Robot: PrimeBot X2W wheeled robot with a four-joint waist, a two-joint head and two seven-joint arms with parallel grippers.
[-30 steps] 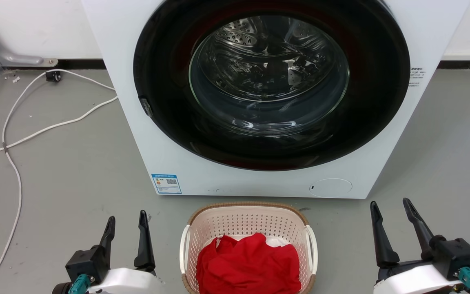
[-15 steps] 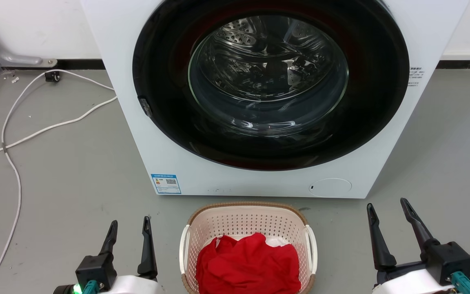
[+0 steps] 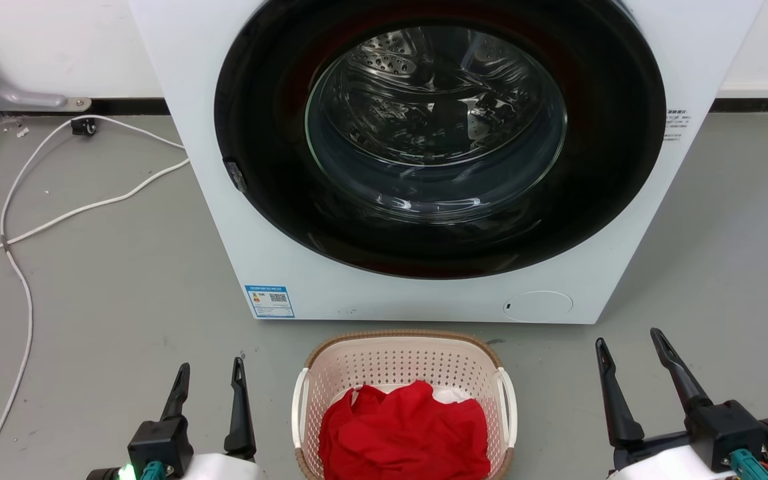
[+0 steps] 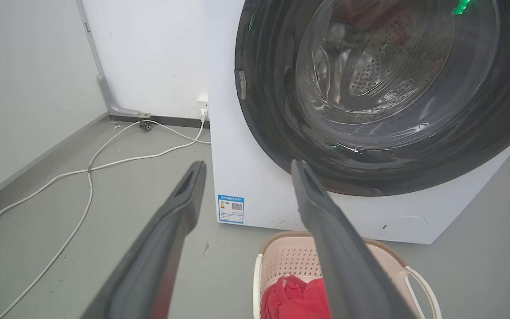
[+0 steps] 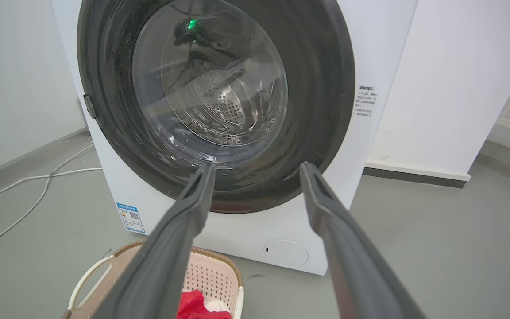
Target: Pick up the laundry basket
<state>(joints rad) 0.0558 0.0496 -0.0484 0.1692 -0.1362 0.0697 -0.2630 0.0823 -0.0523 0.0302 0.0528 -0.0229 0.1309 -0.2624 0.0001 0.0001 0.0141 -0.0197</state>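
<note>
The laundry basket stands on the grey floor just in front of the washing machine, cream-pink and perforated with a brown rim and white side handles; red cloth lies inside. It also appears low in the left wrist view and the right wrist view. My left gripper hangs open to the basket's left, apart from it, holding nothing. Well off to the basket's right, my right gripper is open and empty too.
A white front-loading washing machine with a dark round glass door stands straight ahead. White cables trail over the floor at the left. Bare grey floor lies on both sides of the basket.
Both grippers have stayed almost where they were. The view has shifted slightly. The basket stays put.
</note>
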